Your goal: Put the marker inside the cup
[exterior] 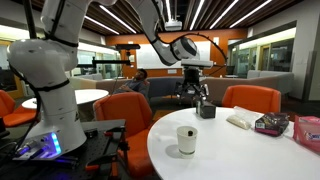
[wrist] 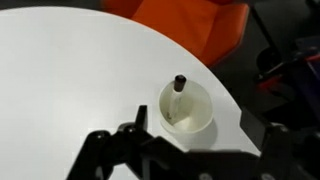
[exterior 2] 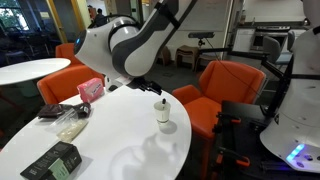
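Observation:
The off-white paper cup (wrist: 190, 118) stands upright on the round white table (wrist: 70, 80), near its edge. The white marker (wrist: 177, 92) stands inside the cup, leaning on the wall, with its dark tip above the rim. My gripper (wrist: 200, 138) is open and empty, with its fingers spread apart. The cup shows in both exterior views (exterior: 187, 140) (exterior 2: 164, 116), and the marker tip (exterior 2: 160, 103) pokes out of it. The gripper (exterior: 195, 93) (exterior 2: 150, 86) hangs above and behind the cup, apart from it.
A small dark grey box (exterior: 206, 110) stands on the table behind the cup. A pink package (exterior 2: 91, 88), a white wrapped item (exterior 2: 70, 122) and a black box (exterior 2: 52, 160) lie further off. Orange chairs (exterior 2: 222, 85) ring the table.

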`<state>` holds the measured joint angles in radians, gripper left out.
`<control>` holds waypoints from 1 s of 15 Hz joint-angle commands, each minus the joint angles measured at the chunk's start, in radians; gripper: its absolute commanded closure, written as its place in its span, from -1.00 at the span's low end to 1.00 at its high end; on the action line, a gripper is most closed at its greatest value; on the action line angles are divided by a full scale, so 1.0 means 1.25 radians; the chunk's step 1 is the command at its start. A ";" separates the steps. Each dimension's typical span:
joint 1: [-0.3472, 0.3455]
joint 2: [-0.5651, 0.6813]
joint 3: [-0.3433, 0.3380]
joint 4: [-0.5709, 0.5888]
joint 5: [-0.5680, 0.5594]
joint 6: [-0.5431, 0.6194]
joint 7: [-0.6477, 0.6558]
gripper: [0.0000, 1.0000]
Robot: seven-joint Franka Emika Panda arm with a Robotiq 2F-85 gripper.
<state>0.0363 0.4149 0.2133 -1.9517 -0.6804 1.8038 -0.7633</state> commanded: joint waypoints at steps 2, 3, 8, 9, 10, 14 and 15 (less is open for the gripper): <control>-0.045 -0.099 0.000 -0.110 0.122 0.177 -0.131 -1.00; -0.052 -0.119 0.000 -0.133 0.154 0.217 -0.159 -1.00; -0.044 -0.207 -0.023 -0.212 0.245 0.301 -0.241 -1.00; -0.042 -0.224 -0.028 -0.224 0.253 0.305 -0.247 -1.00; -0.039 -0.239 -0.032 -0.236 0.257 0.311 -0.248 -1.00; -0.030 -0.290 -0.048 -0.273 0.268 0.326 -0.245 -1.00; -0.027 -0.301 -0.051 -0.280 0.269 0.329 -0.246 -1.00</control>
<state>-0.0201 0.0942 0.1796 -2.2498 -0.3707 2.1657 -1.0388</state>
